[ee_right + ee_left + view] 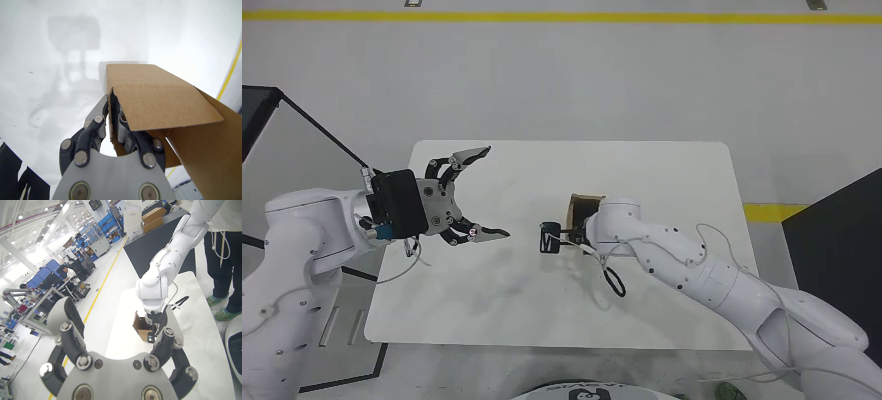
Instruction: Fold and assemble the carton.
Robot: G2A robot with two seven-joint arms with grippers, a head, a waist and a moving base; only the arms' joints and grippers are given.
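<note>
**Right gripper pinching the carton, left gripper spread wide**

From where I stand, the small brown cardboard carton (pixel 585 207) sits around the middle of the white table (pixel 672 310), a little towards the right arm's side. It is only half made up. The top is open, one flap stands up on the side away from the robot, and the wrist camera over it shows another flap (pixel 166 106) folded across the opening.

The right gripper (pixel 111 111) comes at it from above. Its two fingers are closed on the edge of one carton wall, one finger inside the box and one outside, with the cardboard squeezed between them. In the left wrist view the carton (pixel 140 328) looks to be resting on the tabletop under that arm, though I can't make out its underside.

The left gripper (pixel 492 193) hangs over the left part of the table, well apart from the carton and pointing towards it. Its jaws are spread wide and nothing is between them.

A black loop of cable hangs from the right arm's wrist, on the near side of the carton. Beyond the far edge of the table, a yellow line (pixel 562 16) runs across the pale floor.
</note>
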